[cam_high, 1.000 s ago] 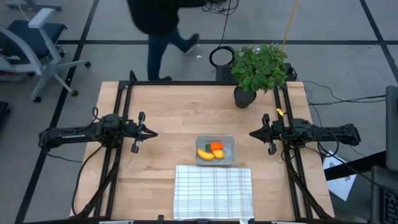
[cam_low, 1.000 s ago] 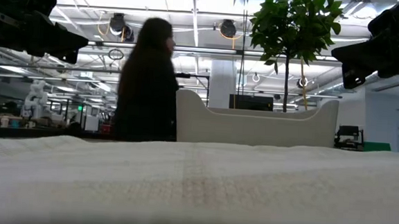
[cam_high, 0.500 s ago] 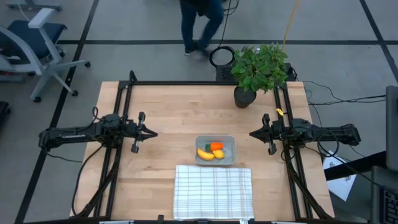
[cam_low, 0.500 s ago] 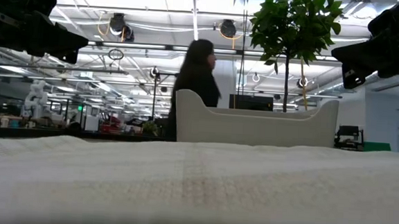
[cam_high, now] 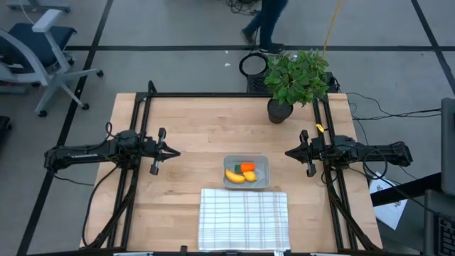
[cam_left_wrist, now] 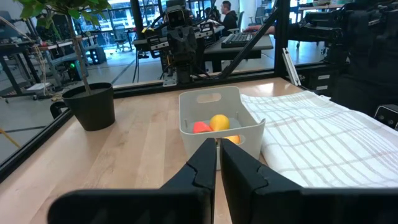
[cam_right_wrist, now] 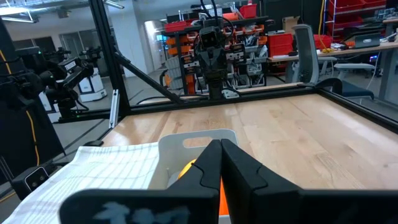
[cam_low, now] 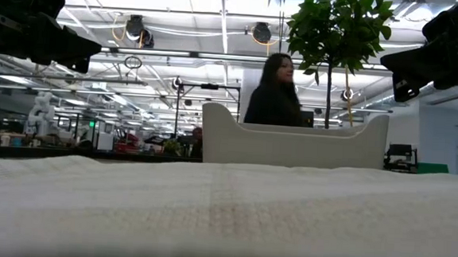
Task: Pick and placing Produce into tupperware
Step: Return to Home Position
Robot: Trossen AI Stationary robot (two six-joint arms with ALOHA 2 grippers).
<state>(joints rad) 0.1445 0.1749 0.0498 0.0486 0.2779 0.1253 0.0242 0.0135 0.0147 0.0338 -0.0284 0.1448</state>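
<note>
Walking on beyond the far table edge, only the person; left gripper and right gripper parked exactly as 1 second ago, jaws clenched on nothing. Reads as home reached, job likely finished. Straight ahead of both sets of jaws, nearer the right: tupperware, holding all 3 pieces, carrot, banana, lemon. Open wood ahead of each jaw tip; cloth hard against the tub, plant well aside of the right jaws.
</note>
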